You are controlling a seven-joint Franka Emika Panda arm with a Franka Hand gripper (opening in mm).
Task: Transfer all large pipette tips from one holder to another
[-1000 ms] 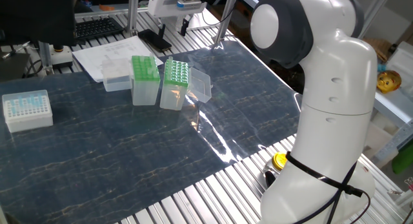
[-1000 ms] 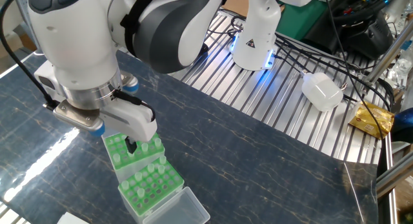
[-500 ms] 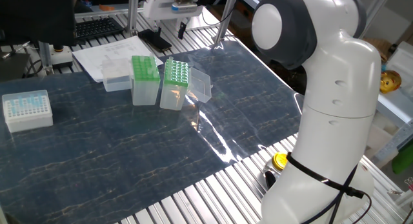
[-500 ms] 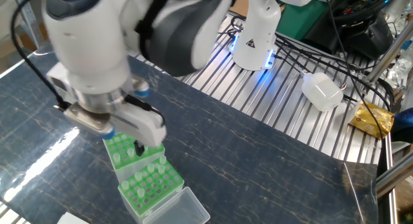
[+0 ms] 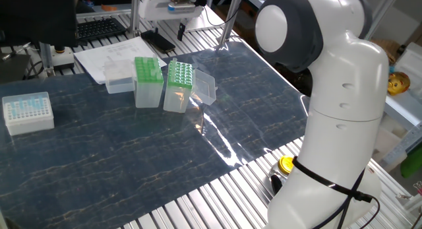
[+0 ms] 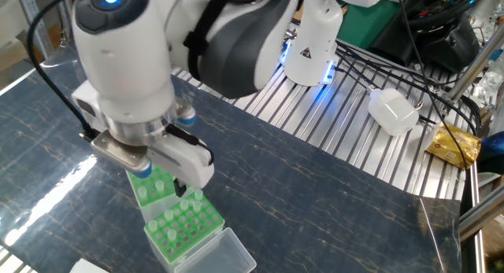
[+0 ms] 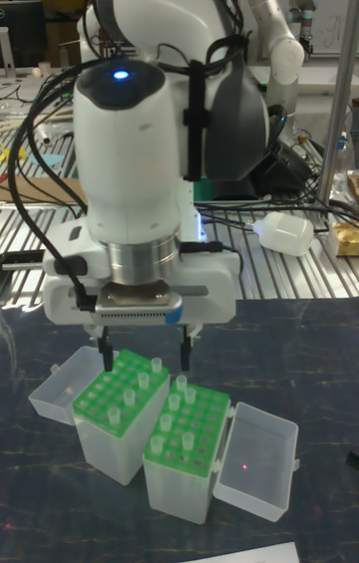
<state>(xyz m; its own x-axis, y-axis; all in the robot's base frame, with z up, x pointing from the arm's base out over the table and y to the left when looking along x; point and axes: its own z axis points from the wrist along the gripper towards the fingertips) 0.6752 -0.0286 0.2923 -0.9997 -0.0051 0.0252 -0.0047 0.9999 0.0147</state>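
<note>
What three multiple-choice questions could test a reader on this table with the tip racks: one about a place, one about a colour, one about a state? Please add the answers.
1. In the one fixed view, where does the white box stand?
A. left of both racks, apart from them
B. between the racks
C. on top of a rack

2. What colour are the top plates of the racks?
A. red
B. green
C. black

3. How is the tool?
A. shut on a lid
B. lying on the table
C. open, above the racks

Answers:
1 A: the box sits alone near the left edge of the picture, with bare table between it and the racks.
2 B: both plates show bright green in every view.
3 C: in the tall fixed view its two fingers hang wide apart over the racks, with nothing between them.
</note>
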